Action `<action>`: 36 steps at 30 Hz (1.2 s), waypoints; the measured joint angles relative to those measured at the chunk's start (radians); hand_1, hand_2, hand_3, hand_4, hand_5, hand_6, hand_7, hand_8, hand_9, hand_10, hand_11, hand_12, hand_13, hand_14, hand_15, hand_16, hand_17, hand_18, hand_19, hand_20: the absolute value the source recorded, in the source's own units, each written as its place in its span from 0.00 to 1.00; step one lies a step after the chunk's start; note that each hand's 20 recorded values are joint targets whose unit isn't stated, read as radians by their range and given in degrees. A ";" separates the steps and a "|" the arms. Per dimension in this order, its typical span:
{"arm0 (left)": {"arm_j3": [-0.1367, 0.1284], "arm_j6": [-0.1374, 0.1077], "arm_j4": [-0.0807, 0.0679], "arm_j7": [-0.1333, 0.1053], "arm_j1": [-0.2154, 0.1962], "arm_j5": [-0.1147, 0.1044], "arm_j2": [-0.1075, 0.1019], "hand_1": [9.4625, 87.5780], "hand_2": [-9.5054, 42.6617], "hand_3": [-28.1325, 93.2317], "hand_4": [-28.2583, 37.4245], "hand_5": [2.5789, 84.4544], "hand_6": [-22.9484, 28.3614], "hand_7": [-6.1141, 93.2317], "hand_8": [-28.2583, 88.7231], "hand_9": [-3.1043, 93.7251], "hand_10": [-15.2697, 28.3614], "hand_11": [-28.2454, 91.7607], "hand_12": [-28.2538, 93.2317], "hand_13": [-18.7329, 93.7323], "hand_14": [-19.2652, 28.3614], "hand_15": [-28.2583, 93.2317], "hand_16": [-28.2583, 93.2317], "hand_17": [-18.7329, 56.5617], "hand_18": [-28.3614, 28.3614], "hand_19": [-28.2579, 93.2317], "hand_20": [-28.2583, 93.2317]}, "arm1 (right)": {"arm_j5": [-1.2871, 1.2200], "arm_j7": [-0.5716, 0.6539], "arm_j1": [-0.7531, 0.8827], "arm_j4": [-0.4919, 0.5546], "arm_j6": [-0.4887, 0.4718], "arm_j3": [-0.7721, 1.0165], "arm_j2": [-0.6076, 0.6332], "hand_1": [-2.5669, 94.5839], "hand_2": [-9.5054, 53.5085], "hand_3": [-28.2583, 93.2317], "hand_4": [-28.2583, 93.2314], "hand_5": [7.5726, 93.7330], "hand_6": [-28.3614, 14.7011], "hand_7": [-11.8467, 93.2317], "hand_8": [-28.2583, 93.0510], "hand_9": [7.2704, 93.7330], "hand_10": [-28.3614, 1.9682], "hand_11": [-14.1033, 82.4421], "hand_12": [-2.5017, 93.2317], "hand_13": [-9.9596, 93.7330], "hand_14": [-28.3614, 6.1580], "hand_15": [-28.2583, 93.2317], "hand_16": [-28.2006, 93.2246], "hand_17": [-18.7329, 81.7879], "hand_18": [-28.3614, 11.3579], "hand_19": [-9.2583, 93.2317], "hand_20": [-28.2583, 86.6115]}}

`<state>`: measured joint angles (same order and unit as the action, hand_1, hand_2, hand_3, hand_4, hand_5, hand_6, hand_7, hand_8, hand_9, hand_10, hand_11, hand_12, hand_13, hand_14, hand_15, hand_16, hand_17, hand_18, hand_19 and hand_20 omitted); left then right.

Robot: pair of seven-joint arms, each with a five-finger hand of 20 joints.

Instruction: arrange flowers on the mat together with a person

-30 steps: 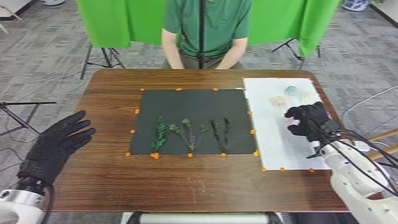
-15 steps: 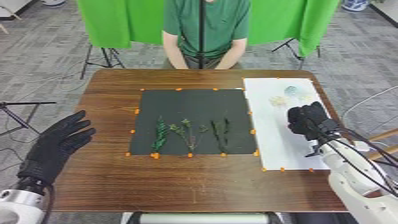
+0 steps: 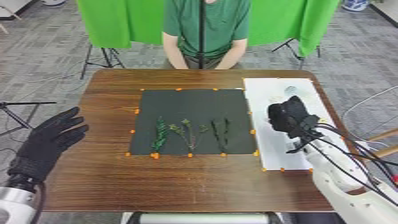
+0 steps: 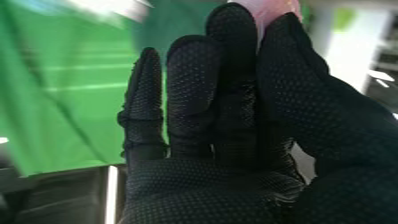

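Pinching a pink flower point(image 4: 274, 6) over the white sheet point(image 3: 282, 159) (right hand point(image 3: 290, 118)).

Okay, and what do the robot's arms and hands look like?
The left arm and right arm are white and rounded, with dark cables running loosely along the right one. The left hand and right hand are in black fabric gloves. Up close, the right one's fabric shows a fine, dotted mesh across the fingers.

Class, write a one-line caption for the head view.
Green sprigs lie on the dark mat; the robot's right hand is over the white sheet beside it.
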<state>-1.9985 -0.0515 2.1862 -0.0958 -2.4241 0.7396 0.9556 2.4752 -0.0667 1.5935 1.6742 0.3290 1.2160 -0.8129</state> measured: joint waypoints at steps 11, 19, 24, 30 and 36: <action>-0.015 -0.001 0.005 0.013 -0.026 -0.001 -0.025 0.24 0.15 0.81 0.06 0.37 0.54 0.24 0.16 0.33 0.61 0.39 0.38 0.38 0.72 0.48 0.23 0.16 0.88 0.62 0.30 | -0.073 -0.176 -0.342 0.010 0.006 -0.321 -0.093 0.54 0.00 0.87 0.00 0.68 0.77 0.61 0.22 0.85 0.75 0.36 0.58 0.71 0.70 0.74 0.54 0.43 0.34 0.71 0.64; 0.008 -0.004 -0.003 0.015 -0.017 -0.001 -0.038 0.22 0.12 0.83 0.08 0.35 0.53 0.23 0.17 0.31 0.59 0.39 0.38 0.37 0.70 0.46 0.23 0.16 0.87 0.61 0.30 | -0.064 -0.260 -0.570 -0.112 -0.020 -0.545 -0.241 0.53 0.00 0.87 0.00 0.69 0.77 0.61 0.22 0.85 0.75 0.36 0.58 0.71 0.70 0.75 0.55 0.43 0.34 0.71 0.64; 0.052 -0.009 -0.016 0.020 0.019 -0.001 -0.055 0.20 0.09 0.85 0.09 0.34 0.54 0.22 0.17 0.29 0.59 0.38 0.37 0.37 0.69 0.45 0.24 0.17 0.86 0.60 0.30 | -0.048 -0.285 -0.661 -0.181 -0.041 -0.643 -0.335 0.53 0.00 0.88 0.00 0.70 0.76 0.62 0.22 0.85 0.74 0.36 0.59 0.71 0.70 0.75 0.55 0.43 0.34 0.71 0.64; 0.061 -0.016 -0.016 0.023 0.024 -0.001 -0.060 0.17 0.01 0.90 0.04 0.33 0.53 0.23 0.17 0.28 0.58 0.38 0.37 0.36 0.67 0.44 0.25 0.17 0.85 0.59 0.31 | 0.004 -0.303 -0.719 -0.243 -0.055 -0.695 -0.425 0.53 0.00 0.88 0.00 0.70 0.75 0.62 0.22 0.85 0.74 0.36 0.59 0.71 0.70 0.75 0.55 0.43 0.34 0.72 0.64; 0.068 -0.019 -0.016 0.021 0.026 0.000 -0.068 0.15 0.00 0.94 0.00 0.33 0.50 0.25 0.17 0.27 0.56 0.39 0.38 0.35 0.65 0.44 0.25 0.17 0.84 0.58 0.32 | 0.072 -0.305 -0.741 -0.323 -0.080 -0.720 -0.498 0.54 0.00 0.87 0.00 0.71 0.75 0.62 0.22 0.85 0.73 0.36 0.59 0.71 0.70 0.75 0.55 0.43 0.35 0.72 0.63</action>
<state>-1.9302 -0.0706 2.1701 -0.0751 -2.3984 0.7396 0.8877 2.5476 -0.3714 0.8523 1.3507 0.2488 0.4961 -1.3105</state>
